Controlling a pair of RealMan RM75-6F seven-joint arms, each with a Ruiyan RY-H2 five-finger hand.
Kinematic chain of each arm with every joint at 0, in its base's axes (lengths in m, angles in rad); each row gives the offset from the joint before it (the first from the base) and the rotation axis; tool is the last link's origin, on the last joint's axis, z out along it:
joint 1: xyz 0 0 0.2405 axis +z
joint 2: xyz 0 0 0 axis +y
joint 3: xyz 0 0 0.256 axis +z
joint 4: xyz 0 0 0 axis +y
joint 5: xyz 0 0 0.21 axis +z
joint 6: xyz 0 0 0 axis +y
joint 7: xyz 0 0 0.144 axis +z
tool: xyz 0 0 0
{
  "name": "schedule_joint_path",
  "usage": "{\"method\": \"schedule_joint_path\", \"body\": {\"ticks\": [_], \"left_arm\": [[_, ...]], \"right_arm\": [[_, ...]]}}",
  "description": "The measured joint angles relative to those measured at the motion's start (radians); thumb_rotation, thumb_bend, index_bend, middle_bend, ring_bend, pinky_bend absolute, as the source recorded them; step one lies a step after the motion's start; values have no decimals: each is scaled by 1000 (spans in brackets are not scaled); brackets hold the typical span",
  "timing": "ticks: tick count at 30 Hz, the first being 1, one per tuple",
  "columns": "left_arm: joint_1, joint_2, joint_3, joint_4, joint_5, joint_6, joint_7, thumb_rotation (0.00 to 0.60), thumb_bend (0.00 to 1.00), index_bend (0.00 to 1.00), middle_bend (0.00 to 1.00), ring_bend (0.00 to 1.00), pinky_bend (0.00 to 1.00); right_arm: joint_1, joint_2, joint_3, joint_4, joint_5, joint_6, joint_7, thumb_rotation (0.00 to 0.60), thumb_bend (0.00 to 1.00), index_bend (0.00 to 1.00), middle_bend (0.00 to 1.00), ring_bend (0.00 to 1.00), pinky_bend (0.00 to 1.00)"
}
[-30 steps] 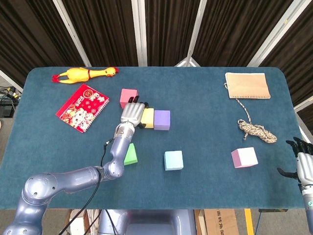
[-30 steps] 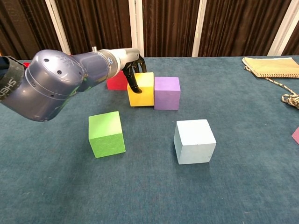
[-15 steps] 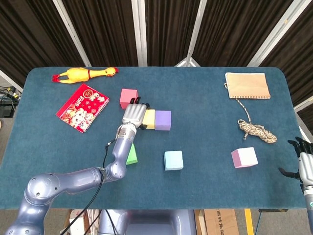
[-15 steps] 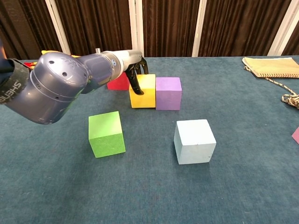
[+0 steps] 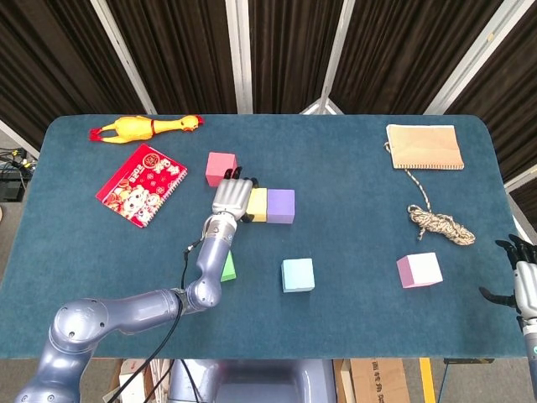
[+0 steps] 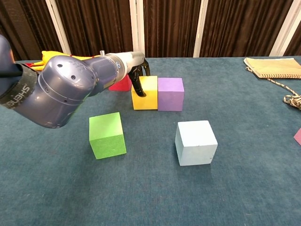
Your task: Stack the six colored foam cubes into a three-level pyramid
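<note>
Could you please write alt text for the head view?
The left hand rests against a yellow cube that touches a purple cube on a blue table. Red, green, light blue and pink cubes lie scattered around.

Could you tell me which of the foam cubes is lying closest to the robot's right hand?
The pink cube, alone on the table's right side near the right hand; the other five cubes lie further left.

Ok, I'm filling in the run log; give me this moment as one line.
left hand on yellow cube | purple cube adjoining | right hand idle | nothing stacked
</note>
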Motion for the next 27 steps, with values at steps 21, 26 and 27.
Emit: {"method": "schedule_joint_path", "body": {"ticks": [21,26,27], "left_arm": [[-27,-48,-33,36,4,-4,5,600,352,328,363,47,17],[-35,-57,-42,43,6,-6,7,600,352,329,363,47,16],[-37,-57,-43,43,6,-5,11,600,352,330,364,47,17]], "right_arm": [[2,0,1,8,0,-9,10,600,180,182,99,76,39],[1,1,2,8,-1,-7,12,600,180,182,99,76,40],[1,1,2,9,-1,-8,12,600,180,182,99,76,40]]}}
